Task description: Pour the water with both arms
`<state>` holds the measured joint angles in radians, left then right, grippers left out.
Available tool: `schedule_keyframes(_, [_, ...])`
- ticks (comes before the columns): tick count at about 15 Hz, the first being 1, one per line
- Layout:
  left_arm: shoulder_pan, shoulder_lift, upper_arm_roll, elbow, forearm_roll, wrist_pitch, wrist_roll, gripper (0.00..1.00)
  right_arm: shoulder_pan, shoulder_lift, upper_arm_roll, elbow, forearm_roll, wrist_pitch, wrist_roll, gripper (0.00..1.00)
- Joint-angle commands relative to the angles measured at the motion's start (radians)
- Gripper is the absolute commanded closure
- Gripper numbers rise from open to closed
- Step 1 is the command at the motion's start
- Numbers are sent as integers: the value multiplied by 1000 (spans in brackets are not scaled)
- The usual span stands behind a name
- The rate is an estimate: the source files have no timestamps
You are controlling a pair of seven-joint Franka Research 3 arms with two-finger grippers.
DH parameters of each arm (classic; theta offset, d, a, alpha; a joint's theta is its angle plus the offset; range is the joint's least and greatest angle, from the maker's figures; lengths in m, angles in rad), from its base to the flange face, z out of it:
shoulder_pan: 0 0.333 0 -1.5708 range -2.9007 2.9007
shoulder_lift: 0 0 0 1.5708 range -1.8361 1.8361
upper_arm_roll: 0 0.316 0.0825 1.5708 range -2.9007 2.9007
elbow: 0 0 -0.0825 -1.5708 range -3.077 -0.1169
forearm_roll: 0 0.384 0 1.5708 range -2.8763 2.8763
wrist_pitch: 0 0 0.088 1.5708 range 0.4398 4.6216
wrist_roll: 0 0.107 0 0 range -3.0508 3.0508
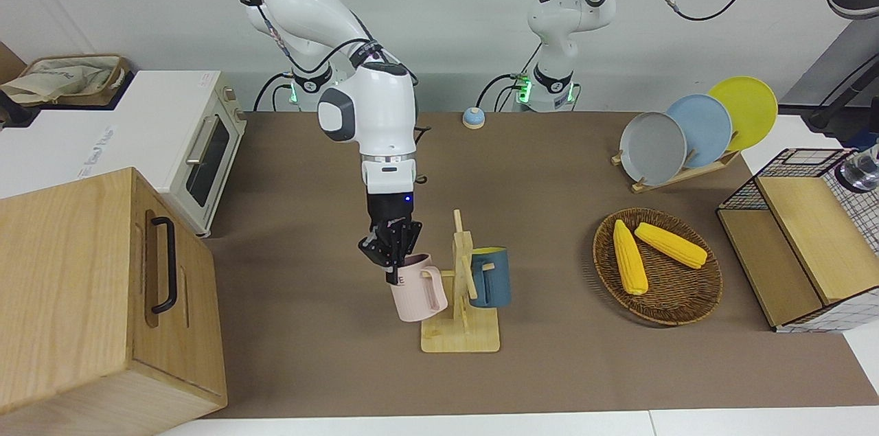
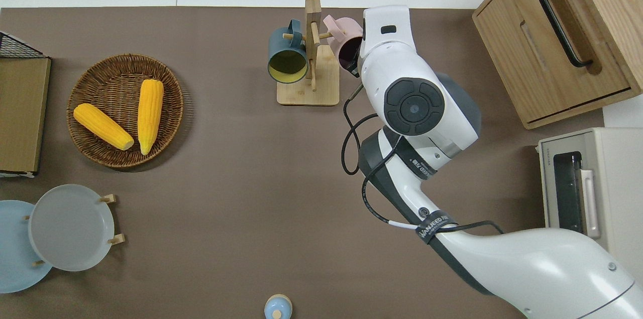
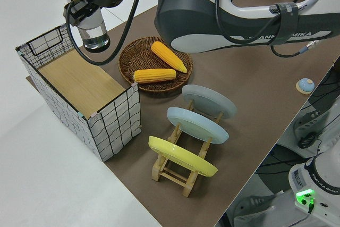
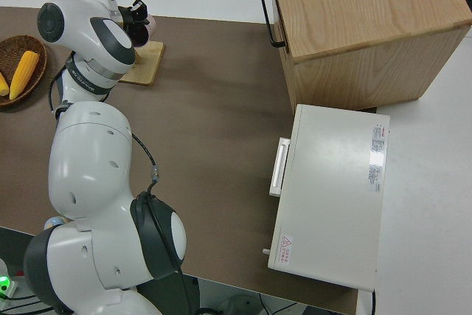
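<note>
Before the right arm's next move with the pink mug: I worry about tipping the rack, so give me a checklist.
1. Right tool shut on the rim of the pink ribbed mug: ok.
2. Mug handle clear of the peg on the wooden mug rack: cannot tell; it sits right at the peg's tip.
3. Rack base flat on the brown table: ok.
4. Dark blue mug hanging on its peg: ok.
5. Left tool shut on the clear drinking glass: ok.
6. Water in the glass: cannot tell.
</note>
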<state>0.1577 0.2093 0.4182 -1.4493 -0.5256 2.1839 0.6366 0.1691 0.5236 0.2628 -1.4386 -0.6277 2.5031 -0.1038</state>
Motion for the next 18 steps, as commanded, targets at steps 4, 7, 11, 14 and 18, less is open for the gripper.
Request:
schedule_keyframes(4, [-15, -57, 5, 7, 30, -65, -48, 1000, -17, -19, 4, -5, 20, -27, -8, 973])
schedule_keyframes(7, [-33, -73, 4, 7, 97, -79, -83, 1000, -28, -27, -3, -5, 19, -27, -29, 973])
schedule_keyframes(11, [-92, -125, -6, -32, 183, -81, -190, 1000, -59, -51, -31, -3, 123, -27, -181, 988])
schedule_keyframes(14, [-116, -166, -16, -97, 194, -73, -224, 1000, -72, -74, -65, -5, 151, -46, -235, 994])
schedule_keyframes(18, [-125, -258, -44, -236, 243, -4, -244, 1000, -85, -122, -89, -5, 271, -200, -220, 999])
